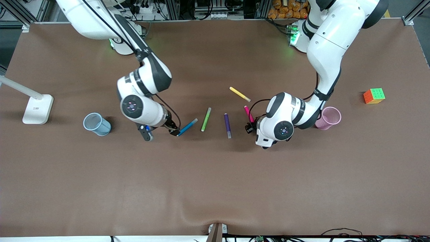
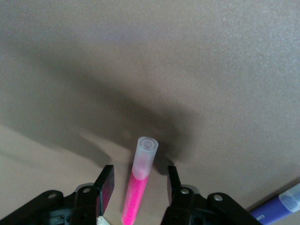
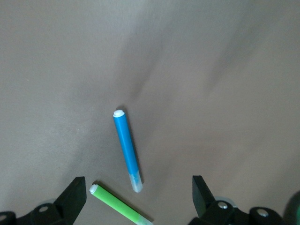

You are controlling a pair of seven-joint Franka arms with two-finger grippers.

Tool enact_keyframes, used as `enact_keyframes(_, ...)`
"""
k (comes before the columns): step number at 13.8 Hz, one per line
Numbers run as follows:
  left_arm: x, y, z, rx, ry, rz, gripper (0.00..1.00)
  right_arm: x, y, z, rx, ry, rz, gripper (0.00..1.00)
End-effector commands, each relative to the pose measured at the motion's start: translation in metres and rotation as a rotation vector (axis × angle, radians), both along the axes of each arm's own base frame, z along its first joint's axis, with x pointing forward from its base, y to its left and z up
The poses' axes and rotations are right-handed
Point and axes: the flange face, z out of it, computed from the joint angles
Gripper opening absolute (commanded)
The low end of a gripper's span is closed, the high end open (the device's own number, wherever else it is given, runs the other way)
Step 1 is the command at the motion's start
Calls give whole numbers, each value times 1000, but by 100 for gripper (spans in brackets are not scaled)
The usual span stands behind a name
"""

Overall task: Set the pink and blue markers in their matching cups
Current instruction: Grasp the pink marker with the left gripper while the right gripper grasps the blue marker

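Note:
The pink marker (image 1: 248,113) lies on the brown table, and in the left wrist view the pink marker (image 2: 137,190) points its pale cap away from the hand. My left gripper (image 1: 250,127) is low over it, and its fingers (image 2: 106,185) stand on either side of the barrel with a small gap each side. The blue marker (image 1: 188,127) lies toward the right arm's end; my right gripper (image 1: 160,132) is wide open by its cap end (image 3: 136,183), touching nothing. The pale blue cup (image 1: 96,124) stands upright. The pink cup (image 1: 331,117) is partly hidden by the left arm.
A lime-green pen (image 1: 206,119) and a purple pen (image 1: 227,125) lie between the two markers, and a yellow pen (image 1: 240,94) lies farther from the front camera. A colour cube (image 1: 374,95) sits near the pink cup. A white lamp base (image 1: 37,108) stands by the blue cup.

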Motion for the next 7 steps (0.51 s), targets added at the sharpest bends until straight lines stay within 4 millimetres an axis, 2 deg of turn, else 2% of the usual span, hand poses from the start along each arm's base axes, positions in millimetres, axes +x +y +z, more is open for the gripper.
enact_keyframes(1, 5, -1, 0, -18, 2, 16, 35, -1, 10, -21, 8, -10, -48, 100)
enact_keyframes(3, 4, -1, -1, -14, 4, 26, 10, -1, 21, -48, 8, -36, -114, 100)
enact_keyframes(4, 6, 1, 1, -8, 1, 35, 2, -2, 26, -57, 12, -41, -117, 100)
enact_keyframes(7, 17, 15, 13, -7, -20, 61, 0, -11, 42, -68, 20, -47, -106, 100)
